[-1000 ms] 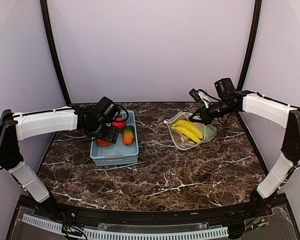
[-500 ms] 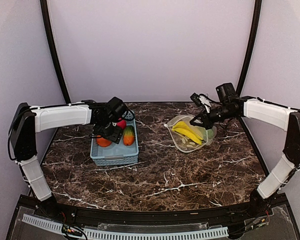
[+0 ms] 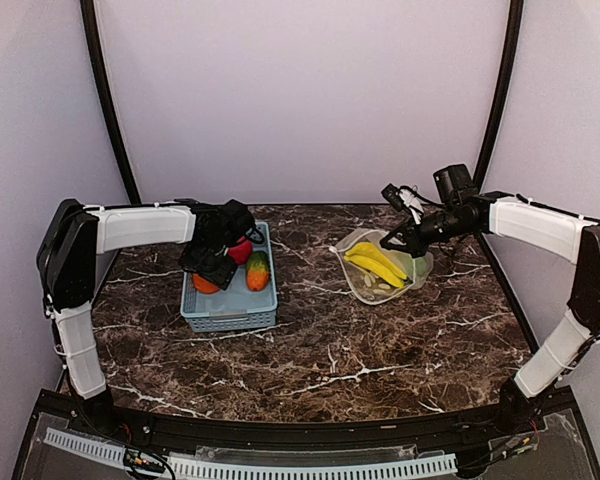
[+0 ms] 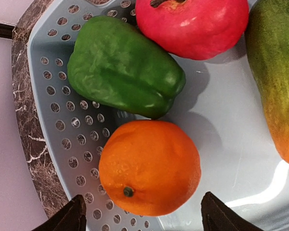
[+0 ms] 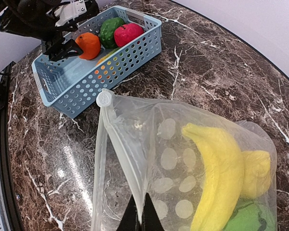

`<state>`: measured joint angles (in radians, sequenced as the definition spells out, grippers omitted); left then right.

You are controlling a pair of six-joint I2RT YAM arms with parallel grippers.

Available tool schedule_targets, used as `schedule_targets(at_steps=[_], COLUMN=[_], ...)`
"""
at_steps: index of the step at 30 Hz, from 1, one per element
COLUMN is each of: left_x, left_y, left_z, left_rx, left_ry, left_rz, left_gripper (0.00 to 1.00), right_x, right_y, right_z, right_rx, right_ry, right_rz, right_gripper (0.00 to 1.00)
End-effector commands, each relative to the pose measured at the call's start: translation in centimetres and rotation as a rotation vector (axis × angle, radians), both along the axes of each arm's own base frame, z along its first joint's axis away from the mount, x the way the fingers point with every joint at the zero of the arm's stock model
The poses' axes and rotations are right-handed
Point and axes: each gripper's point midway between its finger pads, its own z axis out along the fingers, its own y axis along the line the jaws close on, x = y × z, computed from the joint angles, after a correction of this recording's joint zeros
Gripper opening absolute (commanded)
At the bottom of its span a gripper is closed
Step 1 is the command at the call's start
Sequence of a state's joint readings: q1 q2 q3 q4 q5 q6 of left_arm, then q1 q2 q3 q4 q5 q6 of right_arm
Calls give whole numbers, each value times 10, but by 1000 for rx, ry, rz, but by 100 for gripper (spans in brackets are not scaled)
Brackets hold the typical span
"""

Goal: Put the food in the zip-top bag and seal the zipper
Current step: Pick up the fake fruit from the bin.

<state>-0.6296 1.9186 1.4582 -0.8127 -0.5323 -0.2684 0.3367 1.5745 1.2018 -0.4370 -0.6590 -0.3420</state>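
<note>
Four pieces of food lie in the blue basket (image 4: 48, 110): an orange (image 4: 149, 168), a green pepper (image 4: 123, 72), a red apple (image 4: 192, 24) and a long green-and-orange fruit (image 4: 277, 82). The left gripper (image 4: 142, 224) hangs directly above the orange. Its two fingers are spread apart, one on each side of the fruit, and they hold nothing. The orange is round, so it has no long axis to line up with; the pepper touches it on the far side, and the basket wall is just beside one finger. I judge that a straight descent and a closing is enough, with care for this wall.

The bag (image 5: 173, 154) lies on the table (image 3: 320, 350) to the right of the basket, well apart from it, and the left arm is clearly the nearer one to the orange. A banana bunch (image 5: 216, 168) is already inside. The right gripper (image 5: 139, 219) is pinched on the bag at its mouth, and the zipper strip (image 5: 118, 144) runs from there toward the basket, not yet sealed.
</note>
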Motion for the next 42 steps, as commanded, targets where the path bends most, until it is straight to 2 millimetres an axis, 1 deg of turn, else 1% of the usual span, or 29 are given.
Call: schedule_targets(at_steps=[1,6,8,14,20,23,26,28,30,34,35,36,37,38,40,41,42], left_x=[3,13,18,25,30,29,27,25,21,14,12,9,6,5,1,-4,-4], left_y=[4,5,-1,-8,-1,2,5,4,1,-9,-12,-17,-23,-26,-39,-49,-56], left_z=[-5,-16,-21,-30,-33,-36,-33,-30,-23,3,14,19,32,38,63,68,81], left_rx=[23,18,-14,-35,20,37,51,38,21,-12,-26,-31,-45,-52,-92,-108,-136], left_ry=[24,27,24,25,6,11,15,27,35,3,-13,-21,-40,-50,-95,-97,-119], left_rz=[-14,-13,-29,-43,-34,-30,-14,-12,-8,-9,-8,-18,-28,-33,-56,-81,-94], left_gripper=[82,81,81,78,76,69,57,51,48,46,46,46,46,46,46,47,47], right_x=[0,0,0,-1,-1,-1,-1,-1,1,4,4,3,3,1,0,-1,-1], right_y=[0,0,0,0,0,1,2,2,2,0,0,1,0,0,-1,-1,-1], right_z=[11,10,9,10,9,6,6,6,6,11,13,15,18,19,24,26,30], right_rx=[29,28,29,33,33,35,41,45,43,41,43,45,46,44,42,41,40], right_ry=[-31,-27,-25,-20,-12,-2,9,15,20,19,19,21,21,22,20,20,21], right_rz=[4,2,3,-2,-1,-1,-1,-2,-15,-38,-38,-37,-37,-34,-34,-33,-34], right_gripper=[0,0,0,0,0,0,0,0,0,0,0,0,0,0,0,0,0])
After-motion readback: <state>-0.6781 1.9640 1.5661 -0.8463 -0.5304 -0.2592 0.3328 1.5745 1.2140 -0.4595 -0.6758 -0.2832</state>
